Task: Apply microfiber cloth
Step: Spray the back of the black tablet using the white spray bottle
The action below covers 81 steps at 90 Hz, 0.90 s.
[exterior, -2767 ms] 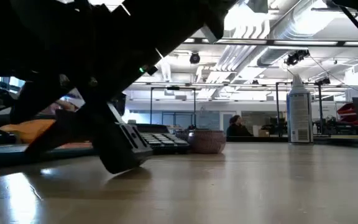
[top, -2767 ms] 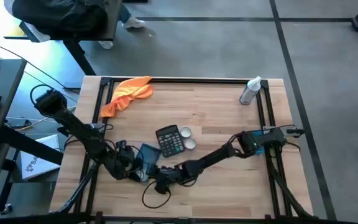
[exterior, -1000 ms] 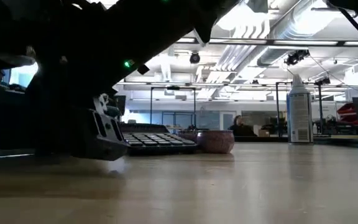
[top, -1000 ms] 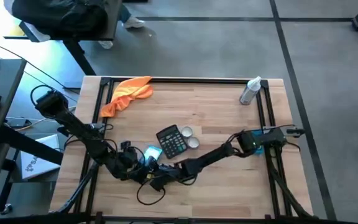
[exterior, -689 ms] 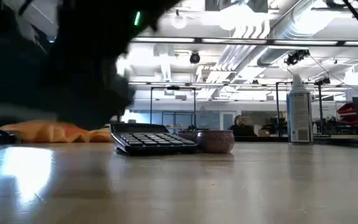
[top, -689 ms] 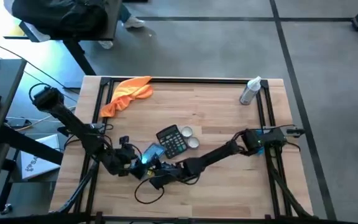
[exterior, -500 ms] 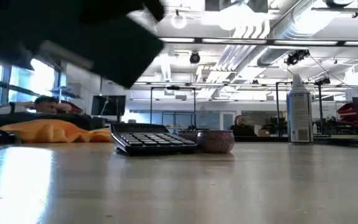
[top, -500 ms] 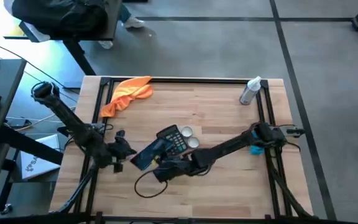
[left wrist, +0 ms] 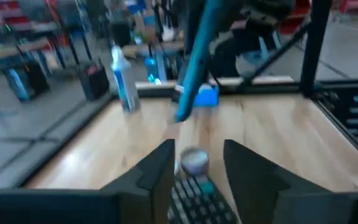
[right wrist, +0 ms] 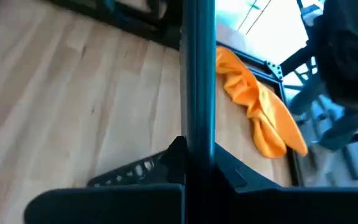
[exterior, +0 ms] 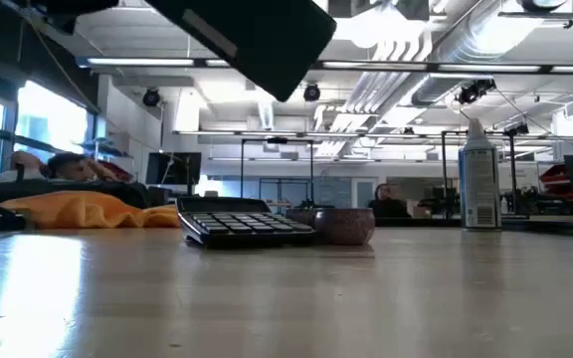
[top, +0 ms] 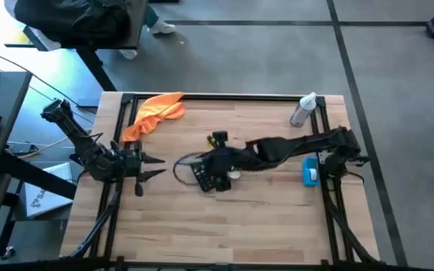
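The high view is evenly lit and fairly sharp, with strong daylight spilling in at its upper-left corner and only faint shadows on the wooden table [top: 277, 218]. In the low view, ceiling strip lights and a bright window glare on the tabletop, while a dark shape overhead is out of focus. Both wrist views are soft and smeared, the left wrist view most.

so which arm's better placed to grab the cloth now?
Probably left: the left gripper is open, empty and nearer the microfiber cloth. The right gripper is shut on a flat blue object.
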Motion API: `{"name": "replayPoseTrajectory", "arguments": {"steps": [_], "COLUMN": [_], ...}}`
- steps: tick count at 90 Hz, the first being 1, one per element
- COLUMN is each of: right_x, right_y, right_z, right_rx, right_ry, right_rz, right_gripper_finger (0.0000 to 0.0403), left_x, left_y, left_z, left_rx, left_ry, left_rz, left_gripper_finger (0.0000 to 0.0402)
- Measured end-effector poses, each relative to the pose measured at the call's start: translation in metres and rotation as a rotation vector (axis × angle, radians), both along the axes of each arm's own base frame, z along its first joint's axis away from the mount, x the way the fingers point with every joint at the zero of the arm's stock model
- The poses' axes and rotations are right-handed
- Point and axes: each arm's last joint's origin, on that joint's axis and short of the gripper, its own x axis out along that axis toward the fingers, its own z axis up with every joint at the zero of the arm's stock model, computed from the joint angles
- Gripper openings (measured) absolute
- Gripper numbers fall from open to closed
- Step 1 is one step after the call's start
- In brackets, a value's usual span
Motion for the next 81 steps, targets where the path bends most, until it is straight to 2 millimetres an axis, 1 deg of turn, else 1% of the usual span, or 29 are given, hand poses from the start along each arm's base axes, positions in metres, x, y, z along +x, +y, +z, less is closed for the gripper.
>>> {"name": "replayPoseTrajectory", "arguments": {"steps": [14, 30, 37, 48, 55, 68, 81], "right_x": [0.004, 0.007, 0.009, 0.011, 0.014, 0.017, 0.019], "right_y": [-0.011, -0.012, -0.012, -0.010, -0.008, -0.007, -0.004], "right_z": [-0.001, 0.003, 0.006, 0.009, 0.013, 0.021, 0.028], "right_rx": [0.048, 0.059, 0.048, 0.067, 0.081, 0.075, 0.031], "right_ry": [-0.007, -0.057, -0.087, -0.127, -0.170, -0.254, -0.325], "right_rz": [-0.021, 0.028, 0.041, 0.091, 0.137, 0.188, 0.223], "right_gripper_finger": [0.0001, 0.0000, 0.0000, 0.0000, 0.0000, 0.0000, 0.0000], "left_x": [0.011, 0.024, 0.030, 0.038, 0.038, 0.034, 0.031], "left_y": [0.001, 0.004, 0.004, 0.002, 0.001, 0.001, 0.001], "left_z": [0.008, 0.007, 0.008, 0.015, 0.022, 0.038, 0.047], "left_rx": [0.066, 0.122, 0.131, 0.132, 0.146, 0.180, 0.207], "left_ry": [-0.056, -0.062, -0.084, -0.173, -0.256, -0.429, -0.526], "left_rz": [-0.021, 0.014, -0.025, -0.134, -0.188, -0.254, -0.281], "left_gripper_finger": [0.0151, 0.0154, 0.0154, 0.0154, 0.0154, 0.0154, 0.0154]}}
